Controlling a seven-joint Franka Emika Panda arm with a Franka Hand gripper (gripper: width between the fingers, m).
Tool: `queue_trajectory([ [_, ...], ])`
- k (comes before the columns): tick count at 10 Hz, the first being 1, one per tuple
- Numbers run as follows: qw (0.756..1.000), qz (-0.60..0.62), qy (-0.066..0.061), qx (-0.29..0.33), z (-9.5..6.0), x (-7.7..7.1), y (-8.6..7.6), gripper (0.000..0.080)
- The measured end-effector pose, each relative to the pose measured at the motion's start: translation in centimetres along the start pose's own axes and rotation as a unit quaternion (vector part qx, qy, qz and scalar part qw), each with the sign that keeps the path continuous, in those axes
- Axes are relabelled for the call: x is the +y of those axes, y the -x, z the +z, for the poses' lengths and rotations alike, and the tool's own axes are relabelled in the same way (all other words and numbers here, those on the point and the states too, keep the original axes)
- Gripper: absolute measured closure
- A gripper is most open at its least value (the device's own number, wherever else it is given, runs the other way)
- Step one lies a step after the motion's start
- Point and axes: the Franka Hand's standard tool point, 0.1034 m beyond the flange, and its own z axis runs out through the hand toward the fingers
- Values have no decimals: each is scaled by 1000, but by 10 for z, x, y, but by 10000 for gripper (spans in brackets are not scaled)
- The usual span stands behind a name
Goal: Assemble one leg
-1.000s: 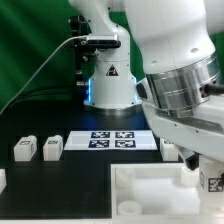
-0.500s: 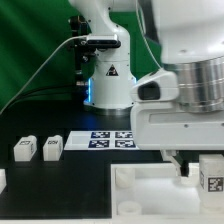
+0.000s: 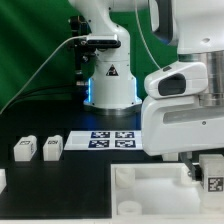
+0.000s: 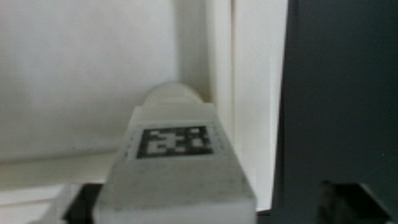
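My gripper [image 3: 204,166] is closing on a leg [image 3: 212,178], a small white block with a black-and-white tag, at the exterior view's right. The leg stands at the right near part of the large white tray-like piece [image 3: 140,190]. In the wrist view the leg [image 4: 178,150] is between the dark fingers of my gripper [image 4: 205,205], tag facing the camera, with the white piece [image 4: 89,80] behind it. Two more legs [image 3: 24,149] [image 3: 52,148] stand on the black table at the left.
The marker board [image 3: 110,140] lies behind the tray-like piece, in front of the robot base [image 3: 108,85]. A further white block [image 3: 2,178] shows at the far left edge. A black cable runs along the left.
The arm's wrist has turned from tilted to level and shifted toward the exterior view's right. The leg has stayed in about the same place at the white piece.
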Motion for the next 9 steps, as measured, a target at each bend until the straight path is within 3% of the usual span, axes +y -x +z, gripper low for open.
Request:
queue_trajectory([
  [1,999,44,2,0,0,4,-1,412],
  [2,995,98,5,1,1,8,-1,501],
  [3,988,152,5,1,1,9,-1,501],
  [5,949,315,8,-21,-1,8,-5,501],
  [6,911,411,10,-30,1,8,-7,501],
  [7,858,512,7,-31,3,8,-8,501],
  [9,746,664,-18,-42,5,7,-8,501],
])
